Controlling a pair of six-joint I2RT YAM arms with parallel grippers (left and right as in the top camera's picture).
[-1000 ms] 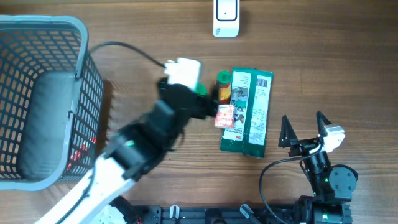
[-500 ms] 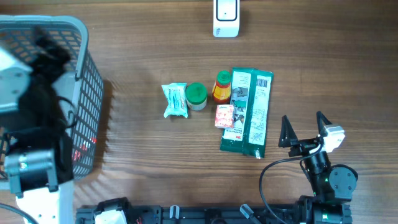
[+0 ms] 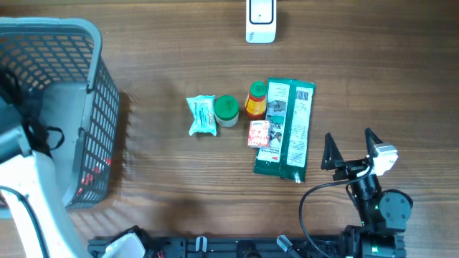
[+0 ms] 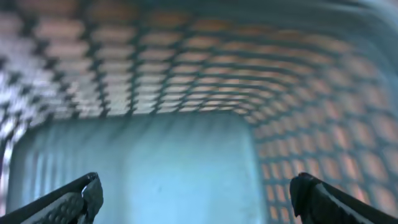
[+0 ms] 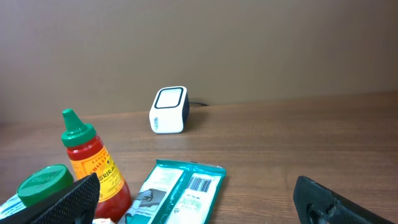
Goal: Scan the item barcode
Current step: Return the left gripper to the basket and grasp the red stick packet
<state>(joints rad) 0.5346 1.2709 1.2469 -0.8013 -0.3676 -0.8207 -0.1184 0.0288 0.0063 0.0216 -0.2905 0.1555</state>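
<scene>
Overhead, the goods to be scanned lie bunched at the middle of the wooden table (image 3: 165, 193), apart from both arms. They are a crinkled pale blue packet (image 3: 201, 115), a round green-lidded jar (image 3: 226, 110) touching it, a sauce bottle (image 3: 256, 99) with a green cap, a small red packet (image 3: 259, 133), and one long flat green package. The white scanner (image 3: 260, 20) stands alone at the far edge, well apart from them, presumably so that each piece can be carried up to its window. At the left is a grey plastic basket (image 3: 93, 43) with lattice walls, likely the bin for scanned goods. The white left arm (image 3: 29, 186) reaches over its near side. The right gripper (image 3: 351, 147) waits near the right edge, its two pointed black fingers spread wide and holding nothing.

From the left wrist, the left gripper (image 4: 199, 199) hangs inside the basket with its fingers far apart and nothing between them. The smooth floor and the blurred mesh wall fill the view, and no goods show here.

From the right wrist, the glossy green package lies just ahead, with a printed barcode (image 5: 200, 184) facing up, which should suit a grasp and a turn toward the scanner. The sauce bottle stands upright at the left beside the jar's ribbed lid, and the boxy, rounded scanner sits far behind.
</scene>
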